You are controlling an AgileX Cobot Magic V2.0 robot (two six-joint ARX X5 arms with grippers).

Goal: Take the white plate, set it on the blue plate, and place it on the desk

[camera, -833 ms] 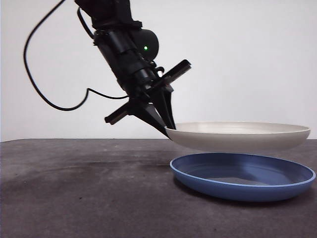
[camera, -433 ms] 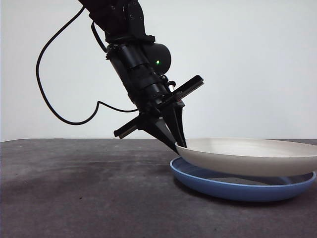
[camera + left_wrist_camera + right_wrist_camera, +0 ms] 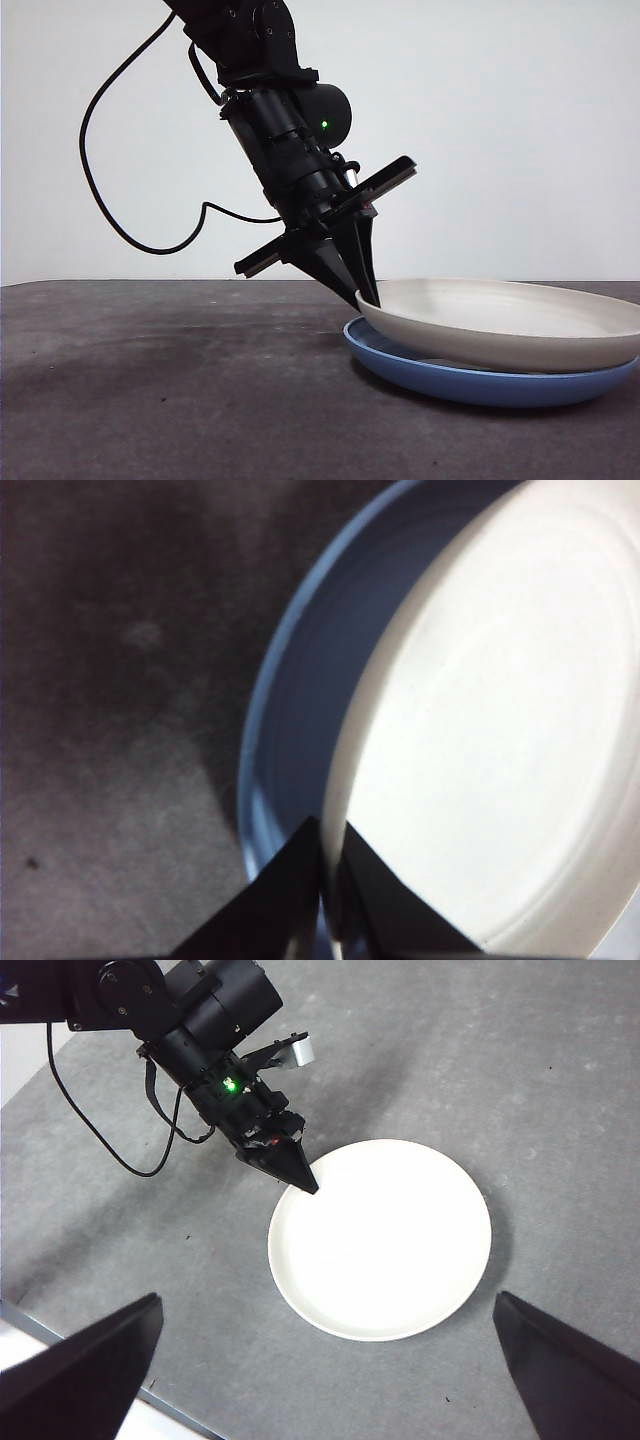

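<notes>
On the blue plate (image 3: 480, 385) I now see the white plate (image 3: 510, 325) resting, lower than 1 second ago, its near rim pinched by my left end effector (image 3: 366, 296). High above the tabletop (image 3: 560, 1080), my right end effector (image 3: 320, 1360) gapes wide.

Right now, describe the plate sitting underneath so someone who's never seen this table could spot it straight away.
On the dark desk, find the black left tool pinching the rim of the white plate. Directly beneath lies the blue plate, showing only as a crescent. Its glossy blue colour sets it apart from the matte cream one nested in it.
</notes>
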